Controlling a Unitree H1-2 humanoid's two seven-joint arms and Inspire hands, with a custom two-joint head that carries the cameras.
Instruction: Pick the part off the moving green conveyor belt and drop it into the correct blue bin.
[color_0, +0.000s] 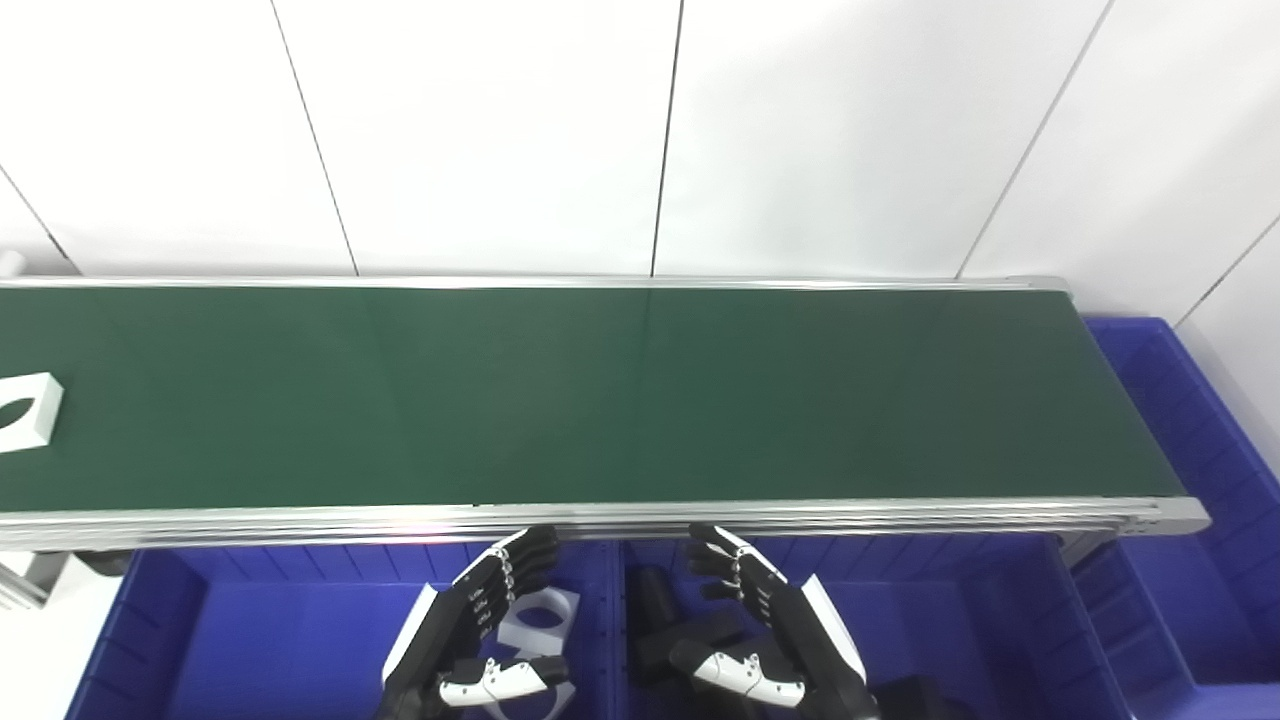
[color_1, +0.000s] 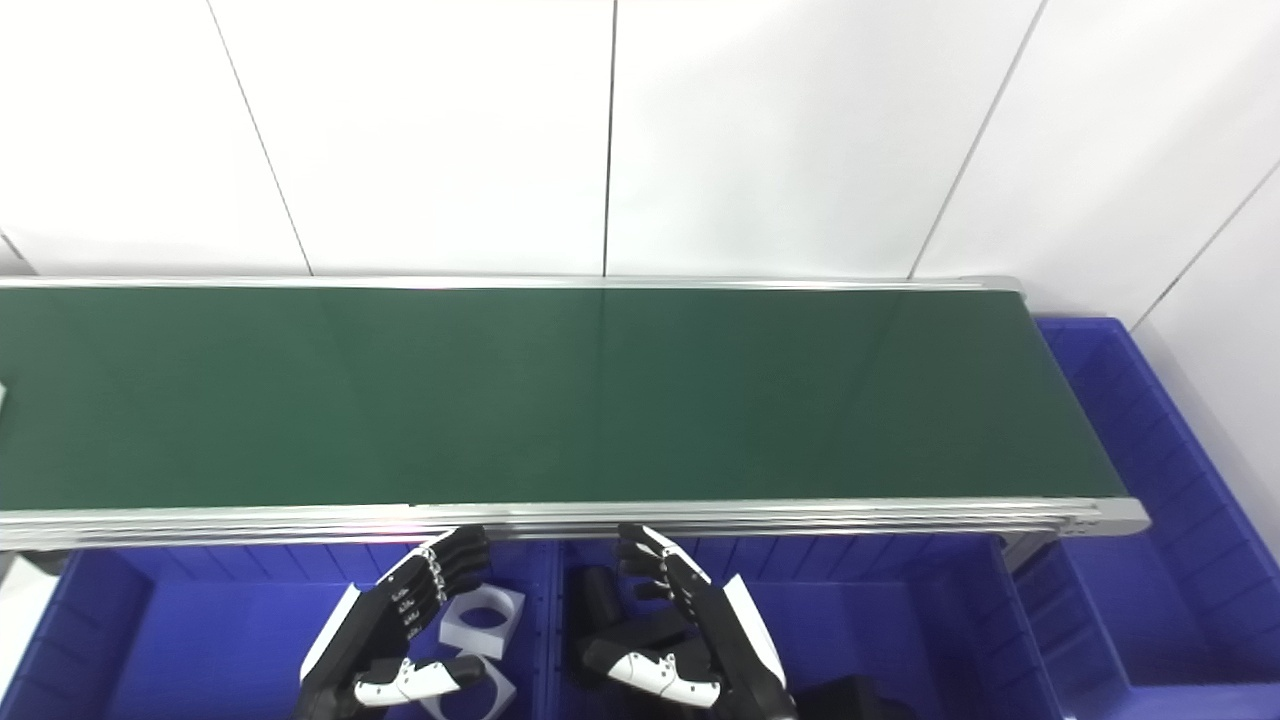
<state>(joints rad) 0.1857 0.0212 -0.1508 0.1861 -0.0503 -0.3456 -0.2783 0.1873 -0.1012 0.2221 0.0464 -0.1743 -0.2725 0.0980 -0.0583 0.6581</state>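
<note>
Left eye view shows me the white part (color_0: 25, 410) at nine o'clock on the green belt (color_0: 600, 390), half cut off by the frame edge. Well apart from it, at six o'clock, my left hand (color_0: 480, 630) and right hand (color_0: 760, 620) hover empty, fingers spread, over the blue bins (color_0: 250, 640).

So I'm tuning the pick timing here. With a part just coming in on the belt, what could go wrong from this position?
The white part lies at the belt's far left edge, while both hands sit low over the blue bins, below the belt rail. The left hand must rise over the rail to reach it; a late start could miss it. The left bin holds white parts and the right bin dark ones, so the right hand risks missorting.
</note>
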